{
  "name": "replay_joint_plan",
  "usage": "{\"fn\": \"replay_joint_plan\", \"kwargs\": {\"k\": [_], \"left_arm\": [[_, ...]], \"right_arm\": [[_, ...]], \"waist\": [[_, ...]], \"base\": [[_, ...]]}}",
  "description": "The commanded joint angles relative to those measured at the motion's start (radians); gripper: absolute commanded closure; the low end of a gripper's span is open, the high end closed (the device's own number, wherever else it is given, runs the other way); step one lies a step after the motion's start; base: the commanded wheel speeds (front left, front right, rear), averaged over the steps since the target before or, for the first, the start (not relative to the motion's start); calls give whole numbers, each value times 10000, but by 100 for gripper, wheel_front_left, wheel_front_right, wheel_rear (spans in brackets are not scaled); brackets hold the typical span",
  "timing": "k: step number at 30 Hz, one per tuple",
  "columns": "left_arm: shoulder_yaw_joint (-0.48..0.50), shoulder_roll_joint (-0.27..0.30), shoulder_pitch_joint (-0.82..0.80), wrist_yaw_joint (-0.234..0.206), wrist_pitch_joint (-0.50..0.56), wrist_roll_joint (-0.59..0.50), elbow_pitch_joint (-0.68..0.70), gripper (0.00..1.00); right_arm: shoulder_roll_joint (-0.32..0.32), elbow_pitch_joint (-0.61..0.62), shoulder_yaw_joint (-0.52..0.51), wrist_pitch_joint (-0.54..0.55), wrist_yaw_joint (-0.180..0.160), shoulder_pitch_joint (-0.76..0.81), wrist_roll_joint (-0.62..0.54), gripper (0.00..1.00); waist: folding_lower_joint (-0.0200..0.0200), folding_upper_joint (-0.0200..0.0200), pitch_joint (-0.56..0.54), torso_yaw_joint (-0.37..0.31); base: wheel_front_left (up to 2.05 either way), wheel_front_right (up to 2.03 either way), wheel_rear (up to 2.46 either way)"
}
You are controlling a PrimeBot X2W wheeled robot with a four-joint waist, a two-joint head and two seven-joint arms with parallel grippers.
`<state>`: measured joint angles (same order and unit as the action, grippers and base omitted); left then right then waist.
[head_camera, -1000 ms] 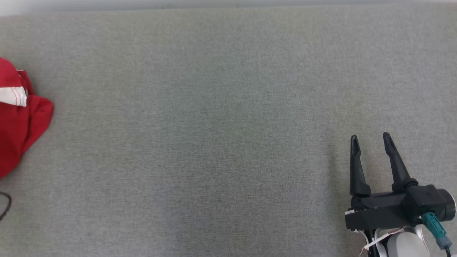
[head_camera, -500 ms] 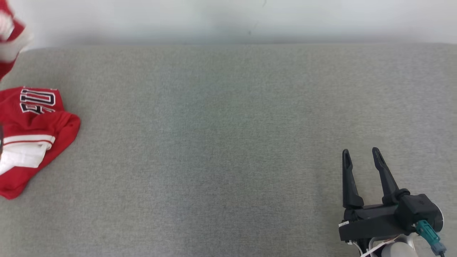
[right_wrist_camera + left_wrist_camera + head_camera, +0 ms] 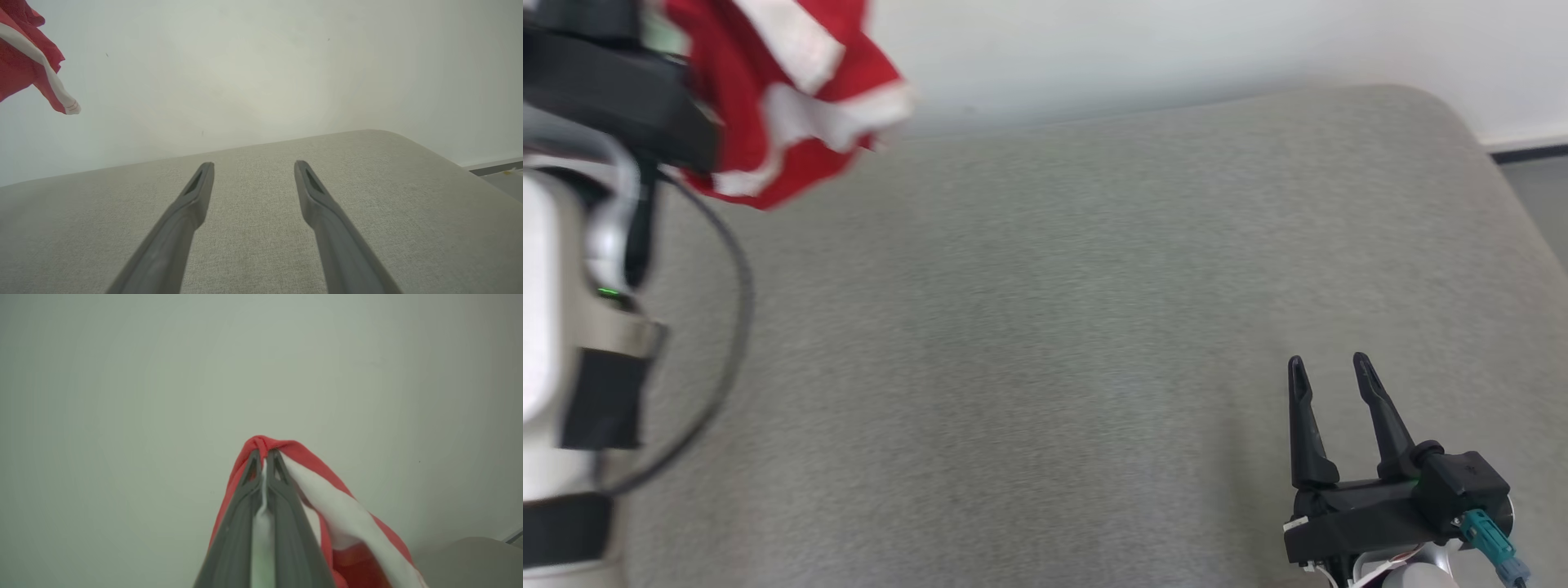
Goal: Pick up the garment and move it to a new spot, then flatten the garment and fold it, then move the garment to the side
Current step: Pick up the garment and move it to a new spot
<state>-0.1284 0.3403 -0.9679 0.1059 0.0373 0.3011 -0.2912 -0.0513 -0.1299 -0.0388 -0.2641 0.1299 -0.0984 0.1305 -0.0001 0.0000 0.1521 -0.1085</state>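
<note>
The garment [image 3: 784, 90] is red with white stripes and hangs in the air at the head view's upper left, off the grey surface. My left gripper [image 3: 264, 457] is shut on a bunched fold of the garment [image 3: 351, 522], which drapes down beside its fingers. In the head view the left arm's dark wrist block [image 3: 613, 90] is beside the cloth, fingertips hidden. My right gripper [image 3: 1327, 371] stands open low at the right, nothing between its fingers [image 3: 192, 196]. A corner of the garment [image 3: 28, 69] dangles at the right wrist view's upper left.
The grey fabric surface [image 3: 1045, 327] stretches across the view, with a rounded far-right corner [image 3: 1445, 106] and a white wall [image 3: 1176, 49] behind it. A strip of floor [image 3: 1539, 188] lies beyond the right edge. A black cable [image 3: 735, 327] loops off the left arm.
The camera has turned and tipped up, bringing wall and right corner into view. The garment, lying on the surface at the left before, now hangs lifted in my left gripper. My right gripper stays open.
</note>
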Motion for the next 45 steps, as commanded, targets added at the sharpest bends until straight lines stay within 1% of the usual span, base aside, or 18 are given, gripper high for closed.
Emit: {"fn": "replay_joint_plan", "kwargs": {"k": [1,2,6,9,12,16,18,21,24,25,26,28,31,34,35,37,43,45], "left_arm": [[-323,-383,298,44,75,91,112,100],[-323,-383,298,44,75,91,112,100],[-862,-1031,697,59,91,276,-49,100],[-1044,-1484,1168,-19,-95,450,-366,100],[-1278,-1728,1725,-110,-300,365,-788,100],[-1752,-1917,2579,-295,-493,74,-1727,100],[-1957,-2091,2943,-311,-569,64,-2296,100],[-2210,-2311,3389,-315,-706,117,-3195,100],[-2599,-2443,3592,-356,-510,-89,-4134,100],[-2701,-2506,3527,-340,-681,-167,-4251,52],[-2744,-2586,3460,-346,-887,-142,-4328,0],[-2791,-2699,3429,-284,-1276,45,-4407,0],[-2789,-2784,3282,-316,-1948,302,-4138,0],[-2821,-2837,3261,-435,-2305,339,-3878,0],[-2759,-2808,3303,-538,-2479,361,-3681,0],[-2660,-2683,3465,-620,-2600,406,-3522,0],[-2245,-2006,4179,-931,-2896,389,-3012,0],[-2159,-1911,4347,-971,-2943,404,-2848,0]], "right_arm": [[19,-20,-19,-7,15,100,83,0],[19,-20,-19,-7,15,100,83,0],[20,-43,35,-7,15,61,139,0],[20,-51,122,-7,15,-8,245,0],[20,-65,239,-7,15,-22,308,0],[20,-79,264,-7,15,21,344,0],[22,-89,232,-7,15,11,340,0],[22,-92,182,-7,15,-7,336,0],[19,-126,185,-7,15,-78,281,0],[20,-132,207,-7,15,-84,275,0],[25,-135,201,-7,15,-91,287,0],[17,-169,154,-7,15,-29,329,0],[19,-208,59,-7,15,117,353,0],[19,-212,22,-7,15,238,278,0],[17,-214,-50,-7,15,347,216,0],[17,-207,-111,-7,15,440,142,0],[19,-242,-161,-7,15,714,43,0],[16,-234,-165,-7,15,767,21,0]], "waist": [[1,0,-132,-926],[1,0,-132,-926],[1,0,-63,-1420],[1,0,28,-1772],[1,0,121,-2051],[1,0,205,-2295],[1,0,244,-2338],[1,0,285,-2322],[1,0,275,-2213],[1,0,259,-2163],[1,0,229,-2097],[1,0,102,-1924],[1,0,-134,-1647],[1,0,-399,-1335],[1,0,-595,-1093],[1,0,-786,-843],[1,0,-1354,-138],[1,0,-1424,-26]], "base": [[0,0,0],[0,0,0],[0,0,0],[0,0,0],[0,0,0],[0,0,0],[0,0,0],[0,0,0],[0,0,0],[0,0,0],[0,0,0],[0,0,0],[0,0,0],[0,0,0],[0,0,0],[0,0,0],[0,0,0],[0,0,0]]}}
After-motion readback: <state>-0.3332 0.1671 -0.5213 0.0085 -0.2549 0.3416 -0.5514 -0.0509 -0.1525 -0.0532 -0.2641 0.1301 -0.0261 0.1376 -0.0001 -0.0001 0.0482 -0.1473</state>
